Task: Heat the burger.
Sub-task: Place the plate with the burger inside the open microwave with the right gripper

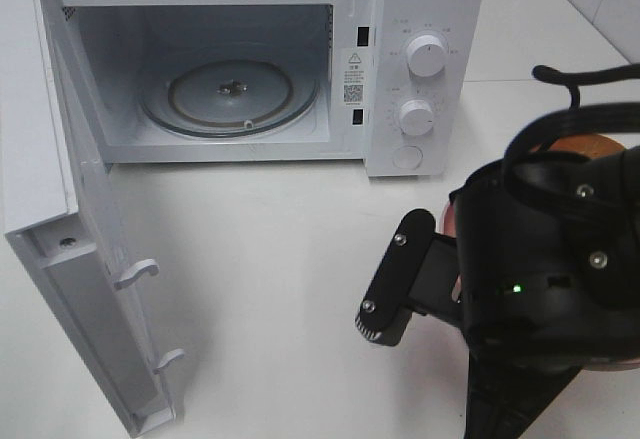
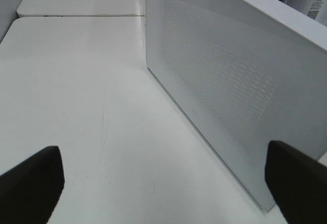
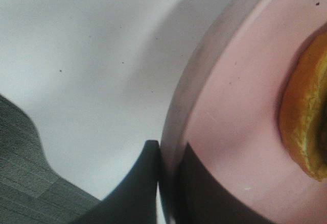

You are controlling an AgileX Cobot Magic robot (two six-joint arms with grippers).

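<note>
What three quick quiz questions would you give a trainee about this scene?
1. True or false: the microwave's door stands open.
2. The right gripper clamps: A a cup, B the plate's rim, C a spoon?
3. Fill in: the food on the plate is a ___.
Key: 1 true; 2 B; 3 burger.

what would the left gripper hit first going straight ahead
Probably the white table; the left gripper, jaws open, seems angled down at it. The open microwave door stands just beside that line; depth is unclear.
</note>
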